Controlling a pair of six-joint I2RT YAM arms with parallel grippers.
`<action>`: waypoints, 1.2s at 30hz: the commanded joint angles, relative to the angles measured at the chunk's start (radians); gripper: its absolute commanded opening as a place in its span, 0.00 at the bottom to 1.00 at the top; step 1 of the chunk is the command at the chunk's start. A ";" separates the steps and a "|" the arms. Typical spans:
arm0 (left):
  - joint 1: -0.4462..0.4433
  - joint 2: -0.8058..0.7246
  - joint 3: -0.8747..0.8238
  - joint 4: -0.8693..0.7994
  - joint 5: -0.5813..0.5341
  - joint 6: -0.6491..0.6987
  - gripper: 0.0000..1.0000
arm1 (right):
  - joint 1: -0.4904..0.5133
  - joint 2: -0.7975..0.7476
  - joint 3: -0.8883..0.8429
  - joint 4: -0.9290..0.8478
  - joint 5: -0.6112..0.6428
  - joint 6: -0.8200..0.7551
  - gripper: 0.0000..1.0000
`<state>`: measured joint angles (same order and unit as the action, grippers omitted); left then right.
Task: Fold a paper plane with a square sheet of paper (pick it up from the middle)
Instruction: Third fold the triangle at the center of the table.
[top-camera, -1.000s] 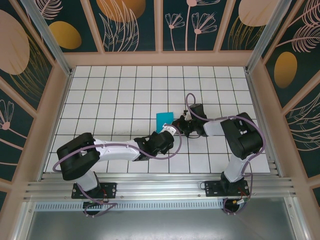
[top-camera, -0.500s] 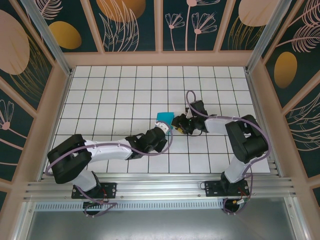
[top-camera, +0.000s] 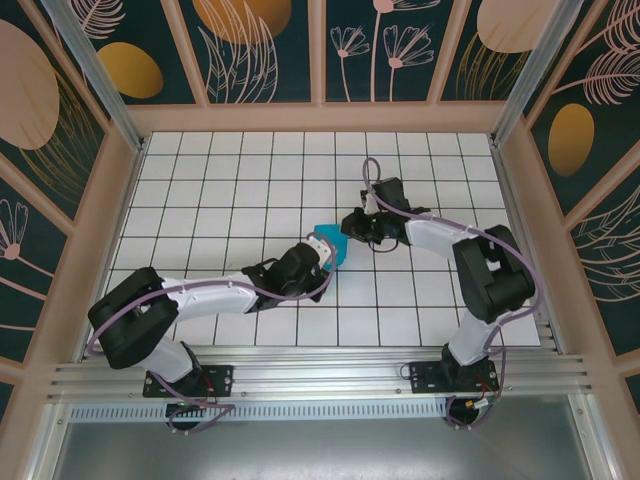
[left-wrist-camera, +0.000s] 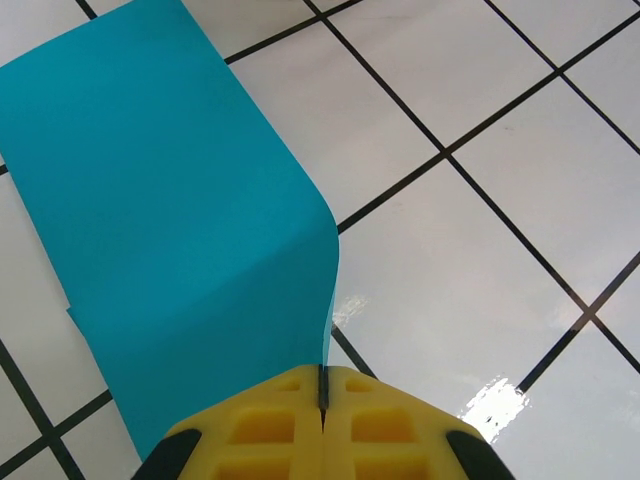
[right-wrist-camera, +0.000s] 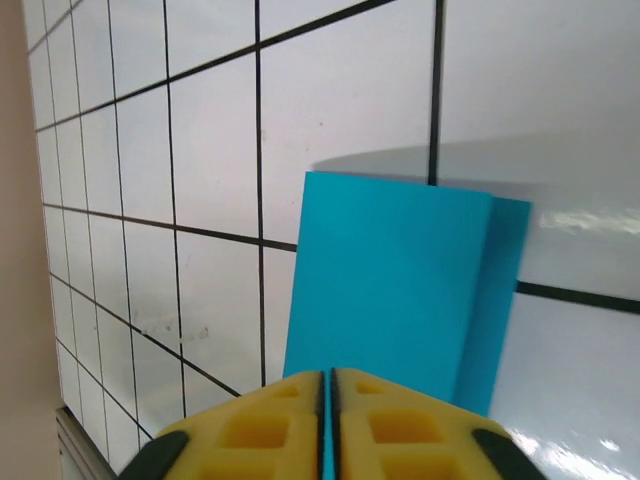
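Top view, paper: the thin teal-blue square sheet of paper (top-camera: 335, 245), folded down to a smaller shape, is near the middle of the white tiled table with black grid lines (top-camera: 230, 190), bowed up between the two arms.
Top view, left gripper: the left gripper (top-camera: 318, 252) meets the sheet from the lower left.
Top view, right gripper: the right gripper (top-camera: 347, 226) touches the sheet's right side, reaching in from the right.
Left wrist view, grip: the yellow pads are pressed tight with the sheet's edge clamped in their seam. The paper (left-wrist-camera: 170, 220) curves up off the tiles into the pinch.
Left wrist view, layers: a small step in the left edge hints at a second layer, slightly offset.
Right wrist view, grip: the yellow pads are closed together with a teal sliver in the seam, but I judge this gripper not yet clenched on the sheet.
Right wrist view, layers: the paper (right-wrist-camera: 390, 290) reads as a folded rectangle. A narrow under-layer shows along its right side, so the edges do not quite match.
Step in hand: most likely holding up the half-folded sheet's edge with the left gripper alone ahead of another crease.
Doing it well: once both grippers hold on, move both wrists together so the sheet neither stretches nor buckles, since thin paper tears at a pinch if the arms pull apart. Lay it flat and square an edge to a grid line. Let go on one side only once the other pins it down.
Risk: the offset layers could carry into a crooked centre crease.
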<state>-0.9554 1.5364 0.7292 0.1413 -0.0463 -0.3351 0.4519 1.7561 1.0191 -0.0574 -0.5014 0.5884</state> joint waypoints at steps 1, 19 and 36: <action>0.013 0.010 0.012 0.011 0.036 -0.013 0.00 | 0.020 0.094 0.074 -0.070 -0.030 -0.073 0.10; 0.114 0.053 0.036 -0.011 0.117 -0.023 0.00 | 0.056 0.272 0.190 -0.211 0.062 -0.241 0.08; 0.180 0.133 0.080 -0.035 0.110 -0.006 0.00 | 0.062 0.294 0.204 -0.223 0.079 -0.241 0.09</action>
<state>-0.7792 1.6455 0.7776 0.1238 0.0631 -0.3450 0.4976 2.0006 1.2114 -0.2214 -0.4488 0.3641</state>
